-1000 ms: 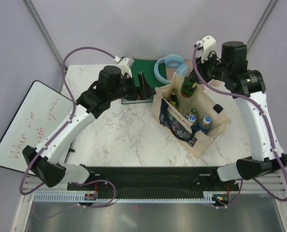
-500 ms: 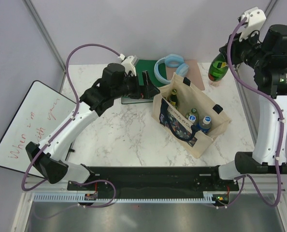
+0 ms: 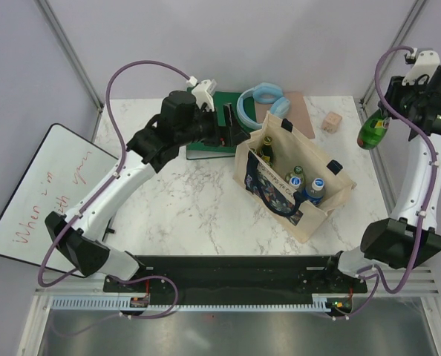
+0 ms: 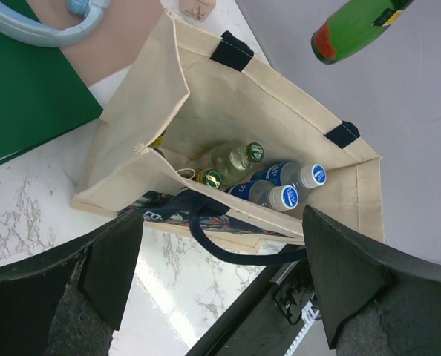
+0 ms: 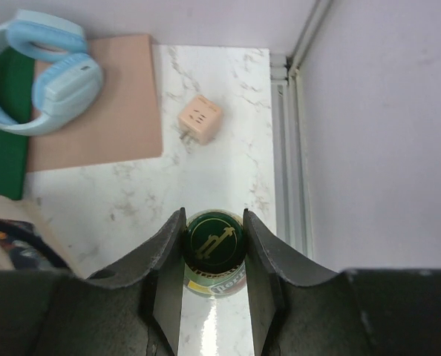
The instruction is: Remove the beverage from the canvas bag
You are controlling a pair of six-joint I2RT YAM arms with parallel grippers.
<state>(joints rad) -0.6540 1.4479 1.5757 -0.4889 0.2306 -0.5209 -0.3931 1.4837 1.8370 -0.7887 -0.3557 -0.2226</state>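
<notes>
Right of bag [image 3: 312,222] (maybe 5 bottles [image 4: 283,196]), right gripper [image 5: 214,230] gripping beverage [image 3: 370,133], left gripper [image 4: 222,219] wide.

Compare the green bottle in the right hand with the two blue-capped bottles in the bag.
The green bottle hangs in the air, gripped by the right hand; the blue-capped bottles sit inside the canvas bag. The green bottle is green with a green cap; the blue-capped bottles look clear. All are capped.
</notes>
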